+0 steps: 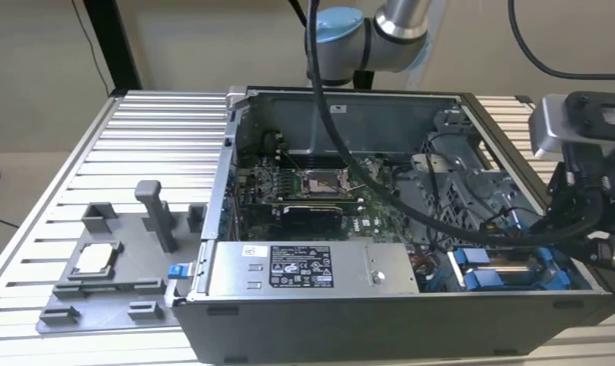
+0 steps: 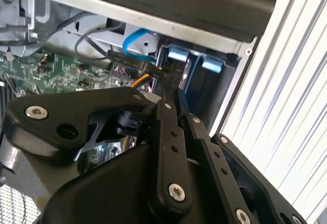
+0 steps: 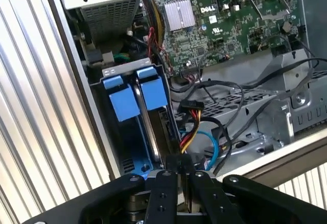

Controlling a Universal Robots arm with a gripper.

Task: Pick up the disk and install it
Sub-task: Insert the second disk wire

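Your gripper (image 3: 176,175) is shut beside the disk (image 3: 153,132), which stands on edge, partly inside the blue bay (image 3: 120,98) at the case's (image 1: 389,320) corner. Keep the disk parallel to the bay rails and clear of the cables (image 3: 191,124).

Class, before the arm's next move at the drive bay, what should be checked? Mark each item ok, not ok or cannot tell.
1. Jaws shut on the disk: not ok; the gripper is shut beside it in the first wrist view.
2. Disk in line with the drive bay: ok; it stands in the bay beside the other blue carrier.
3. Disk fully seated: cannot tell.
4. Red-and-yellow cables clear of the disk: cannot tell; they lie close beside it.
5. Computer case open for access: ok.
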